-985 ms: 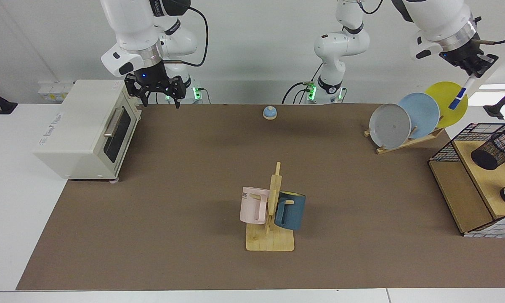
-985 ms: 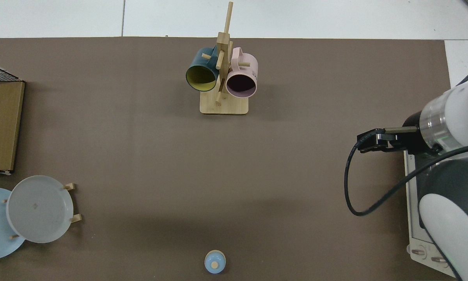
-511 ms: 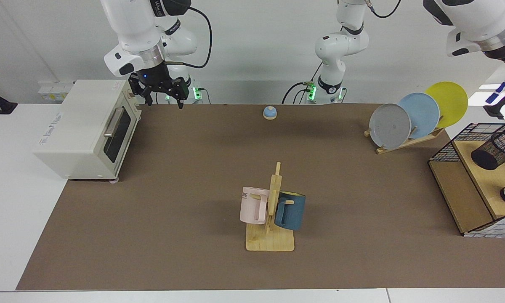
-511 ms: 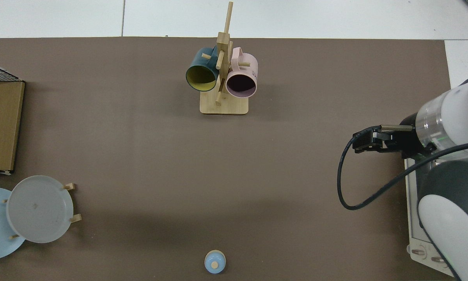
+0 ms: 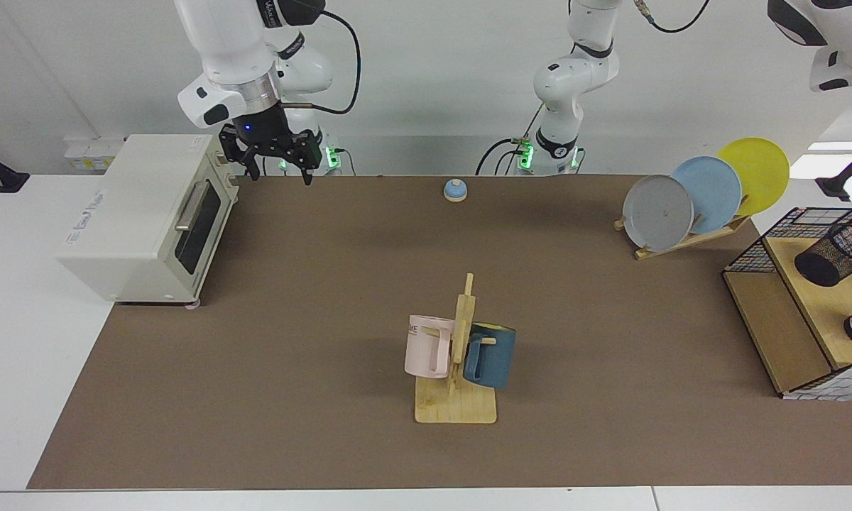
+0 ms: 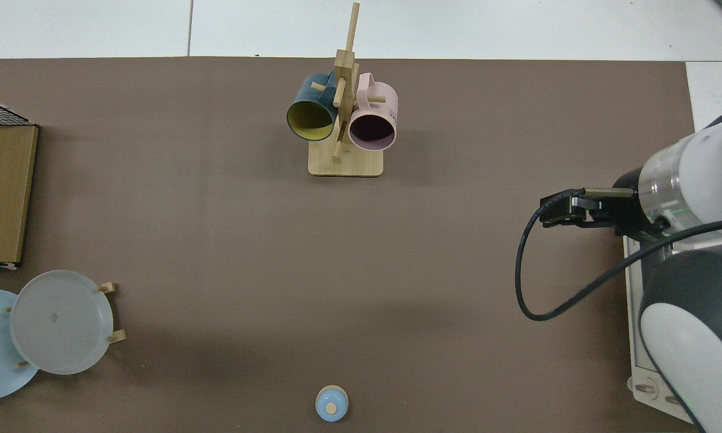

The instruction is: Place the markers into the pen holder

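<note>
The right arm is seen at the upper left of the facing view, its wrist pointed down and the right pincer (image 5: 275, 162) held above the brown counter (image 5: 369, 284) just beside the white toaster oven (image 5: 149, 213), with its fingers spread apart and nothing between them. In the top view the same arm enters from the right edge, where a black cable loop is shown and the pincer's fingers are partly seen to the left of the wrist. The left arm is cut off at the upper right corner of the facing view; only a white link is seen, the left pincer lies outside both frames, and only the marker's blue tip shows at the right edge of the facing view. The pen holder (image 5: 839, 252) is shown only in the facing view, at the right edge, tilted on the wooden shelf inside the wire basket (image 5: 752, 255). A mug rack (image 5: 457, 369) with a pink mug and a blue mug is seen in both views.
</note>
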